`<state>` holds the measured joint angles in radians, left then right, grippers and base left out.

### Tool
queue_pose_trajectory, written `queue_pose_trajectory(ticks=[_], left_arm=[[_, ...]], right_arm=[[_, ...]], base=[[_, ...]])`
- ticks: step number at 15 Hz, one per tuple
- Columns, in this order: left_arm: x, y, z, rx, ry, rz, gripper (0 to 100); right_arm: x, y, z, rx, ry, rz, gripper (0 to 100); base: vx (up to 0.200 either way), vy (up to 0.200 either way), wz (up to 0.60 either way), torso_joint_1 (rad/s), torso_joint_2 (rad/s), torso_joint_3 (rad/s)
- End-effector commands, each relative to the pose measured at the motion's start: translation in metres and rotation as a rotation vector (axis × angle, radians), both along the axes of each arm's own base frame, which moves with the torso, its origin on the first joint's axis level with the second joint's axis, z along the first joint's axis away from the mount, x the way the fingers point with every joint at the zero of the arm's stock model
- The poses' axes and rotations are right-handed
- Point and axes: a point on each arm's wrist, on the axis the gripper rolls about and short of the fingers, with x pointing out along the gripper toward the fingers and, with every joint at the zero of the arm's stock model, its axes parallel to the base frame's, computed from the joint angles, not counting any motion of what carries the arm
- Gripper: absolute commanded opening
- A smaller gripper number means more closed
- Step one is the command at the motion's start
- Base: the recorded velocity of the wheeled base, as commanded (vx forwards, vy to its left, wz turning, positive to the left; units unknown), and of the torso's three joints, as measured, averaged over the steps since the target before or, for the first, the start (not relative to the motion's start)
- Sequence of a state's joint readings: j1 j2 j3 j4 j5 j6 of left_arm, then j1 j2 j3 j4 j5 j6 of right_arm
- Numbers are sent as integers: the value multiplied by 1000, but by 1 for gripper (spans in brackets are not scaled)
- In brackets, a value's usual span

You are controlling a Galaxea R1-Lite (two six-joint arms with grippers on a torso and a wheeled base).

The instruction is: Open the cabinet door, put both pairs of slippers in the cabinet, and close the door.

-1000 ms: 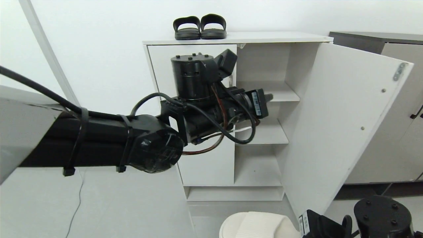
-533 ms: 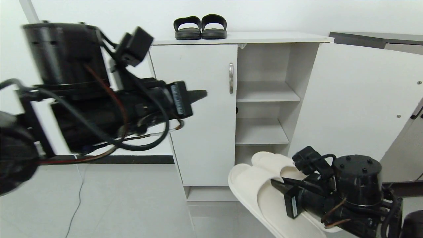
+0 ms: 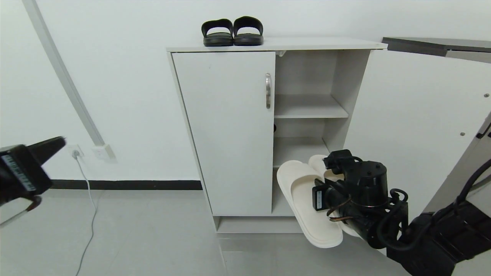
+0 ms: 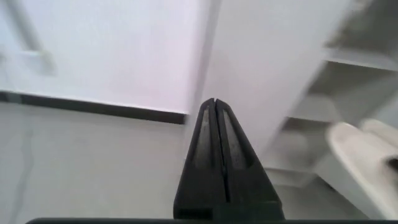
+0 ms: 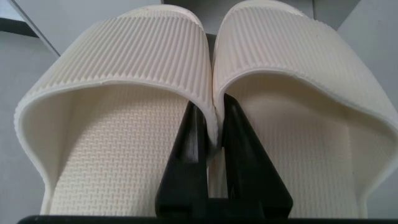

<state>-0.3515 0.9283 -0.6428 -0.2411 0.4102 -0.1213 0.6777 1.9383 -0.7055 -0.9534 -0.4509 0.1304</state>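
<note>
The white cabinet (image 3: 314, 44) has its right door (image 3: 402, 126) swung wide and its left door (image 3: 230, 134) closed. A pair of black slippers (image 3: 232, 31) rests on its top. My right gripper (image 3: 317, 183) is shut on the white slippers (image 3: 303, 195), pinching their inner edges together (image 5: 211, 112), and holds them tilted just in front of the lower open shelves (image 3: 303, 153). Far left of the cabinet, my left gripper (image 3: 50, 145) hangs shut and empty above the floor; its closed fingers (image 4: 214, 143) point toward the cabinet's base.
A grey cabinet (image 3: 437, 44) stands behind the open door on the right. A white cable (image 3: 90, 214) runs from a wall socket (image 3: 76, 152) down across the floor at the left. The floor before the closed door is bare.
My left arm has pulled away from the cabinet front to the far left. The right arm has risen with the white slippers toward the open shelves. The right door stands wider open.
</note>
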Motion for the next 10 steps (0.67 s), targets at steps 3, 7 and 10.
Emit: queue_pose_trajectory(ticks=[3,7,10], left_arm=[[-54,32,-66,29,36,252,0],[-94,39,-134,22,33,362,0],[-111,39,-166,22,45,338,0]], right_arm=[[5,3,-12,-18,24,-6,0],[5,2,-11,-16,21,-6,0],[5,2,-10,-15,18,-6,0]], base=[[0,0,0,0,0,0],[0,0,0,0,0,0],[0,0,0,0,0,0]])
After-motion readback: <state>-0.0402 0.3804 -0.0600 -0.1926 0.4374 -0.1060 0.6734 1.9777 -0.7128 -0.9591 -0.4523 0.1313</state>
